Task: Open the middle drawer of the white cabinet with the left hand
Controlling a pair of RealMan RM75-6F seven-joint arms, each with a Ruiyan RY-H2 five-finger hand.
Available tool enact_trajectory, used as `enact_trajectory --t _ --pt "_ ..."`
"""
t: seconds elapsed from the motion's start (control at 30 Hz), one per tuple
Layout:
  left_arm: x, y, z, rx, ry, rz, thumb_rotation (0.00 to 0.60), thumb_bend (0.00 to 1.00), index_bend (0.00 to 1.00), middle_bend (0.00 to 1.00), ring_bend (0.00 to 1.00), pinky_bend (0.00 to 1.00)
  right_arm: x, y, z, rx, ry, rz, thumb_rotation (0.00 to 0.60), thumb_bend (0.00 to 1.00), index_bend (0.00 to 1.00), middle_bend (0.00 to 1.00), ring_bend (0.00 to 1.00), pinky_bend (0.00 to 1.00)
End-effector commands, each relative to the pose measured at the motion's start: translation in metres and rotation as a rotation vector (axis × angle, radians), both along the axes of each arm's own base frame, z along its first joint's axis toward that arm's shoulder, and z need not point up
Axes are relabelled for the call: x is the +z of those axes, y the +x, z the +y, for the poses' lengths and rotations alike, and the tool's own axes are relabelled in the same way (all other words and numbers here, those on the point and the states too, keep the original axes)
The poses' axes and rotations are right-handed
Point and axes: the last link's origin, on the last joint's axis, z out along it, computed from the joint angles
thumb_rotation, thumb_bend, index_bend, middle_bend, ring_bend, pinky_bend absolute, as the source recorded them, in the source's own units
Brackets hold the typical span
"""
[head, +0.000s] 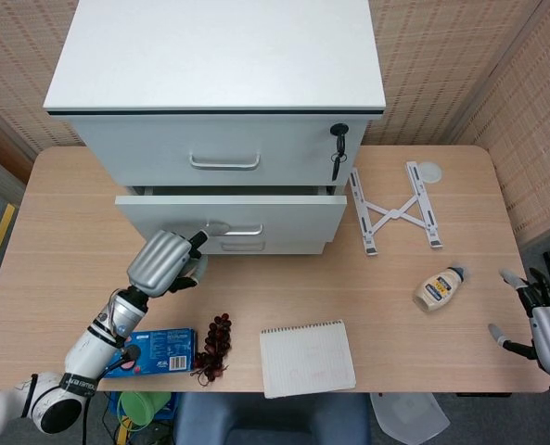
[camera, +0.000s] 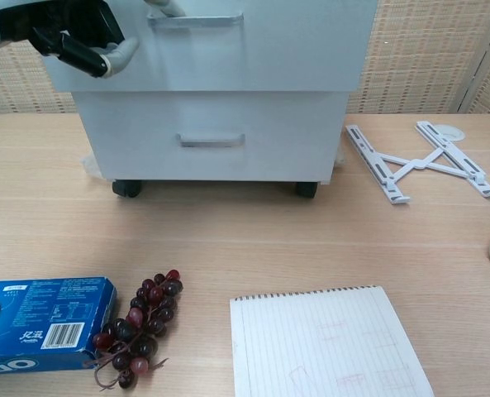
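Observation:
The white cabinet [head: 219, 56] stands at the back of the table. Its middle drawer [head: 293, 215] is pulled out a little beyond the top drawer's front, with a dark gap showing above it. My left hand [head: 168, 261] is at the left end of the middle drawer's handle [head: 242, 229], and a fingertip hooks that handle [camera: 199, 18] in the chest view. The other fingers [camera: 79, 51] are curled in. My right hand [head: 539, 317] hangs at the table's right edge with fingers apart, holding nothing.
A key [head: 338, 148] sticks out of the top drawer's lock. A white folding stand [head: 397, 209] lies right of the cabinet, and a mayonnaise bottle [head: 439, 289] lies nearer the right hand. A notebook [head: 307, 358], grapes [head: 215, 345] and a blue biscuit box [head: 159, 350] sit along the front edge.

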Motion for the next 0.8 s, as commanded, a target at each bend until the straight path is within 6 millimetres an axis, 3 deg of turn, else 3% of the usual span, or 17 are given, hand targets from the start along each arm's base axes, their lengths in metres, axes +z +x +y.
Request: enact_trajectory --t 0.03,0.8 --pt "0.001 0.0 -0.003 -0.004 -0.001 0.004 0.6 0.63 0.27 0.92 1.0 1.0 0.0 0.0 0.0 0.0 0.0 0.0 0.6 0.2 0.12 0.23 0.08 0.17" --pt "0.01 0.0 -0.025 -0.009 0.003 0.025 0.6 0.63 0.27 0.92 1.0 1.0 0.0 0.0 -0.002 0.0 0.002 0.0 0.6 0.2 0.12 0.23 0.08 0.17"
